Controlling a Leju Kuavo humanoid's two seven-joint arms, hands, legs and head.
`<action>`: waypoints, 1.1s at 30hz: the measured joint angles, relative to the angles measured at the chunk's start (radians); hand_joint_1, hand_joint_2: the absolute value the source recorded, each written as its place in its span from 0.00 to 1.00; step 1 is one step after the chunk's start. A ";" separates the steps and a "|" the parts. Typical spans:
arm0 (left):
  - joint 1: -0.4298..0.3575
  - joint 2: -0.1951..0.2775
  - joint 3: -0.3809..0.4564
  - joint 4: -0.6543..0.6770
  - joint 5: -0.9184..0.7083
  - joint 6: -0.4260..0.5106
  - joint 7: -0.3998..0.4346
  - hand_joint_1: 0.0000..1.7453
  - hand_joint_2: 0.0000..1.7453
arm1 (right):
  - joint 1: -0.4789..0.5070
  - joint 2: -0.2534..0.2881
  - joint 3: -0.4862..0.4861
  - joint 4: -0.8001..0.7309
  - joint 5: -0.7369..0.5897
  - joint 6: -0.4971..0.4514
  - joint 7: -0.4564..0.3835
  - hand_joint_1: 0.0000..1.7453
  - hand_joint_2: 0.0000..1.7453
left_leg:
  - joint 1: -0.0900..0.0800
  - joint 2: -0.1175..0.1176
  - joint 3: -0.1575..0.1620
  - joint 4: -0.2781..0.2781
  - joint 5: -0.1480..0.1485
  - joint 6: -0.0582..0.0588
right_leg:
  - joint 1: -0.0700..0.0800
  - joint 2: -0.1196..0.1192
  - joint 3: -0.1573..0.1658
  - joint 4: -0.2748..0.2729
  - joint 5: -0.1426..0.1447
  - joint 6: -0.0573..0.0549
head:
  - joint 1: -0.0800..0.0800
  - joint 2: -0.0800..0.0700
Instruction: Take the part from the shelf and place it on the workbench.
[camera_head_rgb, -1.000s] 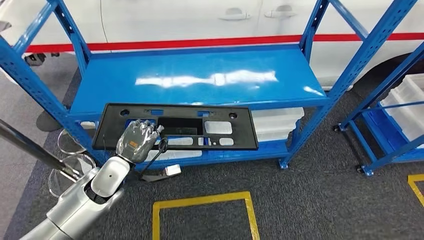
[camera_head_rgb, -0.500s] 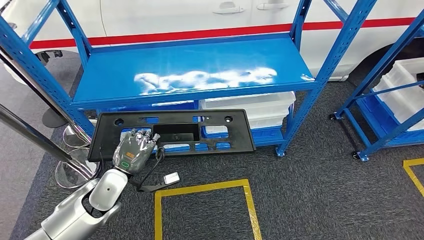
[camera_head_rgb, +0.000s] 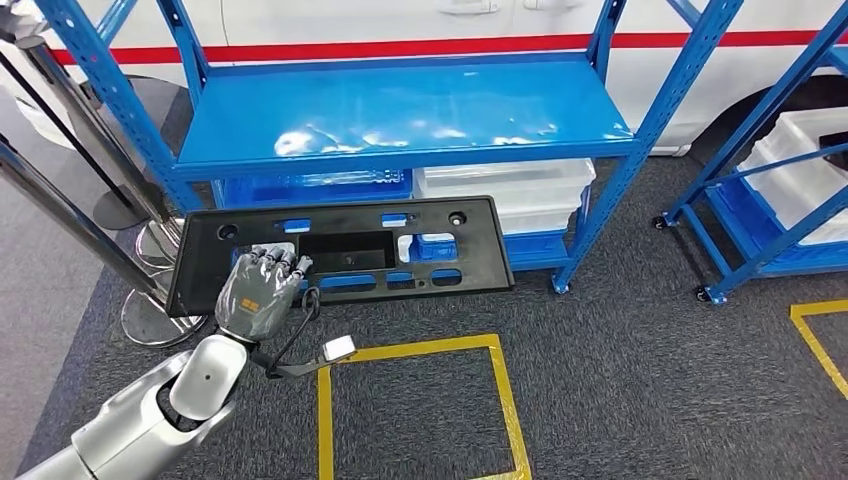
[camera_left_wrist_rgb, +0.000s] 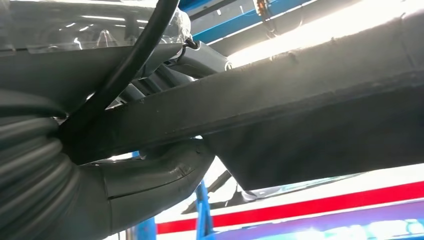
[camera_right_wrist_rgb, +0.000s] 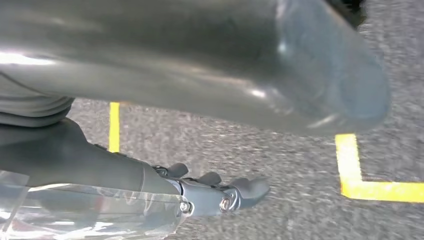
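The part (camera_head_rgb: 470, 255) is a long black plastic panel with several cut-outs. It is held flat in the air in front of the blue shelf (camera_head_rgb: 400, 110), above the carpet. My left hand (camera_head_rgb: 262, 290) grips its near edge toward the left end, fingers curled over the top. In the left wrist view the part (camera_left_wrist_rgb: 300, 100) crosses as a dark bar with my thumb (camera_left_wrist_rgb: 150, 175) underneath it. My right hand (camera_right_wrist_rgb: 220, 192) hangs over the carpet with its fingers stretched out and nothing in it.
White bins (camera_head_rgb: 520, 190) sit under the shelf's top board. A second blue rack (camera_head_rgb: 760, 200) with a white bin stands to the right. Metal stanchions (camera_head_rgb: 150, 310) stand to the left. Yellow floor lines (camera_head_rgb: 420, 350) mark the carpet. A white car (camera_head_rgb: 400, 20) is behind.
The whole picture has shifted: the shelf sits higher and farther off, so the camera has backed away. The part stays in my left hand and now lies clear of the shelf's front edge.
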 joint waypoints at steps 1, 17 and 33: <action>-0.001 0.001 -0.001 -0.001 0.000 0.000 0.000 1.00 1.00 | 0.000 0.000 0.000 0.000 0.000 0.000 -0.001 0.00 0.00 | -0.002 0.000 -0.016 0.001 0.013 0.005 | 0.001 -0.001 -0.016 0.064 -0.054 0.001 | 0.000 0.000; 0.029 0.065 0.053 -0.083 0.000 -0.004 -0.102 1.00 1.00 | -0.004 0.003 -0.005 -0.002 -0.013 -0.008 -0.032 0.00 0.00 | -0.007 -0.002 -0.175 0.151 -0.034 -0.043 | 0.021 -0.003 0.184 -0.169 0.026 -0.079 | -0.001 0.000; 0.099 0.066 0.181 -0.116 0.000 -0.009 -0.207 1.00 1.00 | -0.002 0.007 -0.007 -0.001 -0.017 0.017 -0.045 0.00 0.00 | 0.006 0.002 -0.041 -0.002 0.035 -0.009 | 0.008 -0.001 -0.017 0.133 -0.100 -0.013 | 0.000 0.000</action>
